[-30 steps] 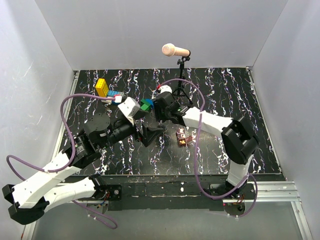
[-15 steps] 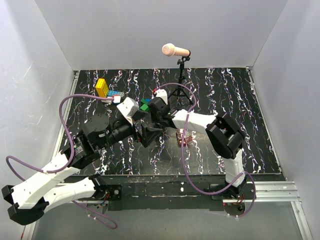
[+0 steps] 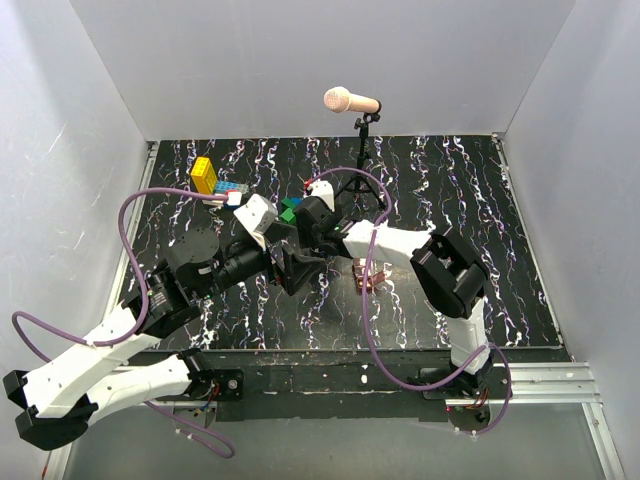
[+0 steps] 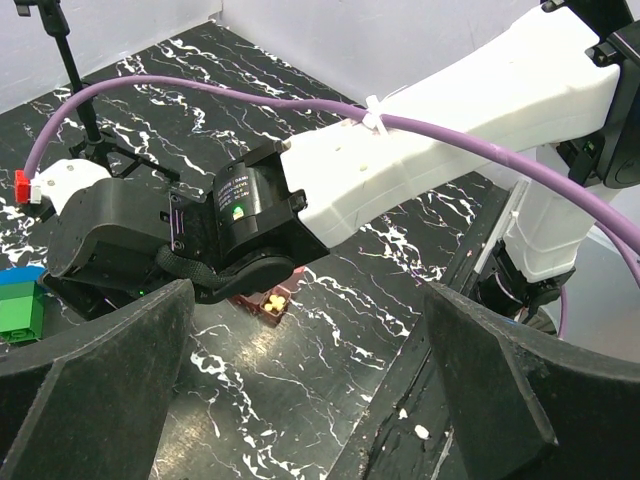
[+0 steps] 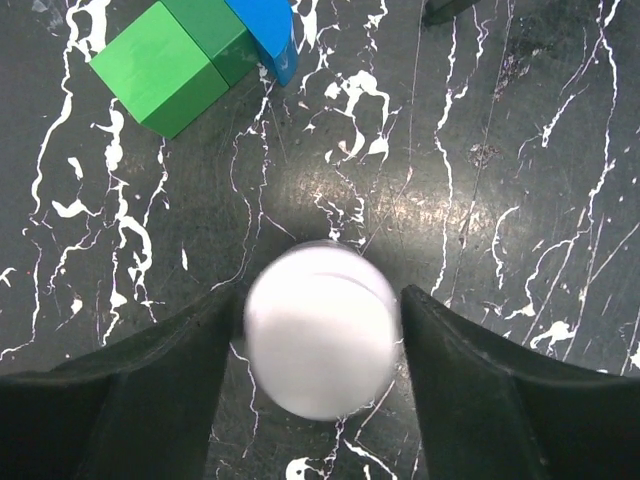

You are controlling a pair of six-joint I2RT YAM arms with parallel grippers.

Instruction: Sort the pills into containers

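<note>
The reddish-brown pill box [image 3: 365,273] lies right of centre on the black marbled table. The left wrist view shows yellow pills in its open end compartment [image 4: 266,300]; the rest is hidden under the right arm. A white bottle [image 5: 320,345], seen from above and blurred, stands between the fingers of my right gripper [image 5: 320,300]; the jaws straddle it closely, with a thin gap on the right. My right gripper [image 3: 300,240] reaches left of the box. My left gripper [image 3: 292,268] is wide open and empty [image 4: 310,330], just beside the right one.
A green block [image 5: 165,65] and a blue block [image 5: 265,30] lie just beyond the bottle. Yellow [image 3: 203,175] and blue [image 3: 228,188] blocks sit at the far left. A microphone stand [image 3: 365,185] stands behind the centre. Small white bits [image 4: 420,432] lie on the front rail.
My right arm has lowered its gripper slightly beside the left gripper and around the white bottle. The left arm has barely moved.
</note>
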